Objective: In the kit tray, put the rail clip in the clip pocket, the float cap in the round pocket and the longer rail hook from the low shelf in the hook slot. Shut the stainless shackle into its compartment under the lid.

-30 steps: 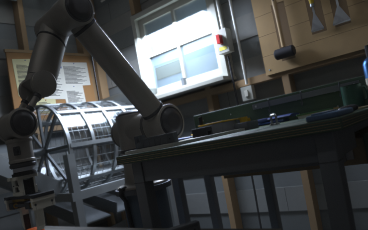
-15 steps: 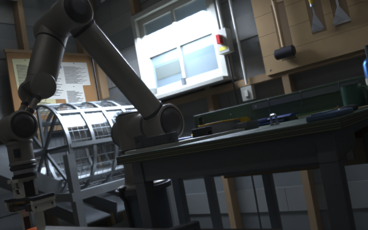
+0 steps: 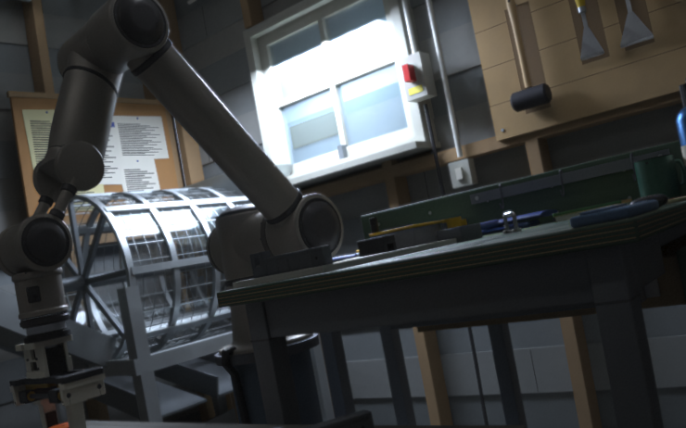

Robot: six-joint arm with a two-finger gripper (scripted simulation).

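Observation:
My gripper (image 3: 60, 417) hangs open far below the bench top at the lower left, pointing down, and it holds nothing; its fingertips run off the bottom of the picture beside a small orange thing (image 3: 50, 420) at the frame's edge. Up on the bench, the stainless shackle (image 3: 510, 221) stands upright near the dark green kit tray (image 3: 505, 202), whose long back wall runs along the bench's rear. The tray's pockets and the low shelf's top are hidden from this low angle.
A green mug (image 3: 657, 174) stands at the bench's right end, with blue-handled pliers (image 3: 614, 211) lying in front of it. A white wire-mesh drum (image 3: 151, 263) on a stand sits behind my arm, and bench legs stand to the right of my gripper.

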